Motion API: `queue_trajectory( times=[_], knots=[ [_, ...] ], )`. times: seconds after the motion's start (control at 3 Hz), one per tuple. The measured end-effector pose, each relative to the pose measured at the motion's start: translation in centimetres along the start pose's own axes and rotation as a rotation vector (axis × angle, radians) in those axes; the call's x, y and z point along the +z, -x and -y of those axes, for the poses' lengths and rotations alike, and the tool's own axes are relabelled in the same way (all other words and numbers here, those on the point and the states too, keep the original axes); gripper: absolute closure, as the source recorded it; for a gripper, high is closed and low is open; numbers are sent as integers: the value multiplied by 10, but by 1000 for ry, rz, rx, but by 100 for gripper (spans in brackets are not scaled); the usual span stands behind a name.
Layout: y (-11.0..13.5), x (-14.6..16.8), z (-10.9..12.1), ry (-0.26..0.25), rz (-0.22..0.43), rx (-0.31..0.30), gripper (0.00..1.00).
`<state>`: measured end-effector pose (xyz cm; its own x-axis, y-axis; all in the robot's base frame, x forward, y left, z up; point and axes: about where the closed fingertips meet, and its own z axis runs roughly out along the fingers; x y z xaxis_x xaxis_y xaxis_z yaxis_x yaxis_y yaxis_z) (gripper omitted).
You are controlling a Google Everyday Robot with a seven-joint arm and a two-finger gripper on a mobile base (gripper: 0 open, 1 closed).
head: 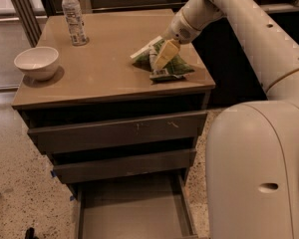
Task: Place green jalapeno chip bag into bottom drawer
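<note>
1. The step in hand looks like the grasp. The gripper (164,54) is down on the green jalapeno chip bag (180,66), reaching in from the right at the end of the white arm (249,26).
2. The bag lies on the cabinet top (99,73), near its right front corner, crumpled, with a white edge sticking out to the left.
3. The gripper's yellowish tip rests against the bag's upper side. Whether it is spread around the foil or already pinching it cannot be told from this view.
4. The bottom drawer (132,210) stands pulled out below the two closed drawer fronts, its flat grey floor bare and facing up. The opening step therefore seems done, and nothing of the task's own has gone in.
5. A white bowl (36,62) and a water bottle (74,16) stand well apart from the bag on the left of the top, out of the arm's likely path.
6. The next move would call for a firm hold on the slippery foil, then a lift clear of the top. The bag must then travel forward past the front edge and down to the open tray.
</note>
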<state>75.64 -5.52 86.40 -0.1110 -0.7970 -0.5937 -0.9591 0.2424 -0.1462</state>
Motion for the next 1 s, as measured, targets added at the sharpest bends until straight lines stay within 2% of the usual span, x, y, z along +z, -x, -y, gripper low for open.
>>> queue_trajectory(
  times=[0.33, 1.0],
  knots=[
    [0, 0, 0, 0, 0, 0, 50],
    [0, 0, 0, 0, 0, 0, 97]
  ],
)
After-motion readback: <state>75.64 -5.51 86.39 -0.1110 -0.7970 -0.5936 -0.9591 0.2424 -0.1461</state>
